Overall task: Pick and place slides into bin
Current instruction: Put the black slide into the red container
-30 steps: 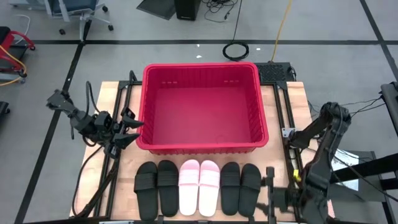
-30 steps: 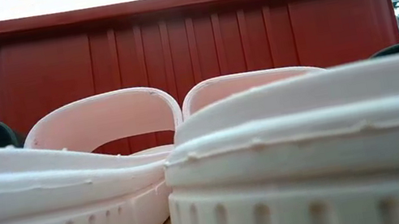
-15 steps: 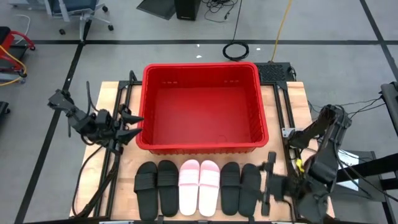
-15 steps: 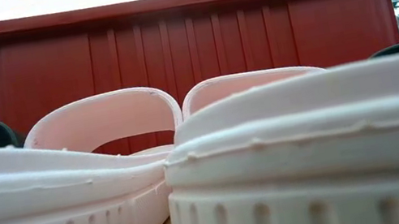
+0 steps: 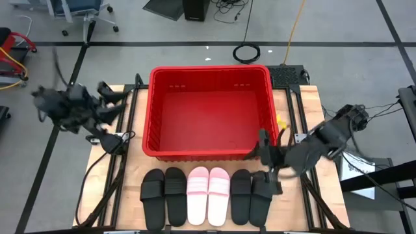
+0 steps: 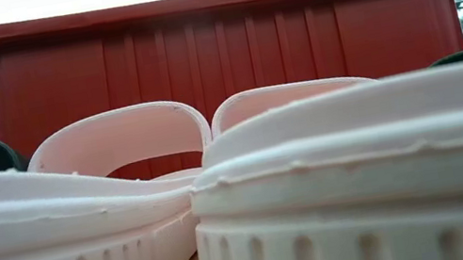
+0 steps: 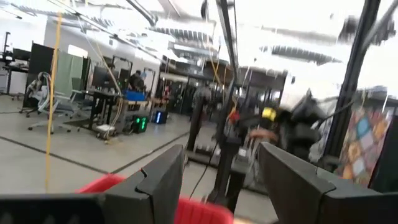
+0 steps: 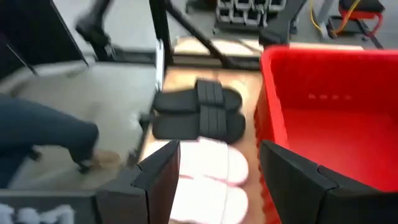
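Note:
Six slides lie in a row by the table's near edge, soles down: a black pair (image 5: 162, 195) on the left, a pink pair (image 5: 208, 195) in the middle, a black pair (image 5: 252, 195) on the right. The red bin (image 5: 156, 110) stands behind them. My right gripper (image 5: 263, 156) is open and empty, by the bin's near right corner above the right black pair. In its wrist view (image 8: 221, 180) the pink slides (image 8: 205, 168) and the left black pair (image 8: 199, 109) show past the fingers. My left gripper (image 5: 116, 97) is open and empty, raised left of the bin; it also shows in its wrist view (image 7: 217, 180).
The low view is filled by the pink slides (image 6: 85, 223) with the bin's wall (image 6: 217, 46) behind. Black frame rails (image 5: 123, 162) run along both sides of the table. A person's leg (image 8: 37, 137) stands beyond the table's near edge.
My right gripper has swung from the table's near right corner toward the far edge and left, ending by the bin's near right corner over the right black pair. My left gripper has risen and drawn toward the table's far left. The slides and bin have stayed put.

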{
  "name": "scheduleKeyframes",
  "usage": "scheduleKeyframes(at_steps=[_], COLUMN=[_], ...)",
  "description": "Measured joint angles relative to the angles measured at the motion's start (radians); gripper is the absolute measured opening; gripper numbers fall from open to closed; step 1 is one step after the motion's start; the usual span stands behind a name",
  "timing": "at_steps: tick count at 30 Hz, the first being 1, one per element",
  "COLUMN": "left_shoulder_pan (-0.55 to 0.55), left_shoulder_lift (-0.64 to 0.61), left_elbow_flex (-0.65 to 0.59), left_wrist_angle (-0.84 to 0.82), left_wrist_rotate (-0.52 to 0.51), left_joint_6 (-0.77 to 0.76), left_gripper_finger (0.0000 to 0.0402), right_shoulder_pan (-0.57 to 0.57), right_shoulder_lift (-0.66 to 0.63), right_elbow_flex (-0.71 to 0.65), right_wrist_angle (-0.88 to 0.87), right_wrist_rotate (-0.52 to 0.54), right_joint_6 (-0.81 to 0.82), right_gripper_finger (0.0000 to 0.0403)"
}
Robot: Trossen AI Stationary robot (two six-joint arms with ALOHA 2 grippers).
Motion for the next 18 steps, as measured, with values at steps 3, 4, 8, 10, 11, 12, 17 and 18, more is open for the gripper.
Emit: scheduleKeyframes(at_steps=[3, 4, 8, 10, 11, 12, 17, 18], left_shoulder_pan=[0.0, 0.0, 0.0, 0.0, 0.0, 0.0, -0.001, -0.001], left_shoulder_lift=[0.041, 0.056, 0.115, 0.142, 0.155, 0.167, 0.22, 0.226], left_elbow_flex=[0.091, 0.118, 0.212, 0.251, 0.269, 0.284, 0.33, 0.333], left_wrist_angle=[-0.002, -0.004, -0.01, -0.011, -0.01, -0.009, -0.016, -0.024], left_wrist_rotate=[-0.017, -0.025, -0.036, -0.036, -0.036, -0.035, -0.035, -0.035], left_joint_6=[-0.027, -0.03, -0.048, -0.065, -0.072, -0.077, -0.06, -0.058], left_gripper_finger=[0.0214, 0.0214, 0.0214, 0.0214, 0.0214, 0.0214, 0.0214, 0.0214], right_shoulder_pan=[-0.004, -0.003, 0.02, 0.035, 0.04, 0.044, 0.076, 0.081], right_shoulder_lift=[0.005, 0.01, 0.062, 0.105, 0.131, 0.157, 0.257, 0.277], right_elbow_flex=[0.086, 0.12, 0.254, 0.305, 0.328, 0.35, 0.385, 0.385], right_wrist_angle=[-0.001, -0.002, 0.001, 0.001, -0.003, -0.01, -0.097, -0.126], right_wrist_rotate=[-0.015, -0.017, -0.012, -0.035, -0.047, -0.068, -0.115, -0.119], right_joint_6=[-0.006, -0.006, 0.021, 0.039, 0.051, 0.061, 0.121, 0.15], right_gripper_finger=[0.021, 0.021, 0.021, 0.021, 0.021, 0.021, 0.021, 0.021])
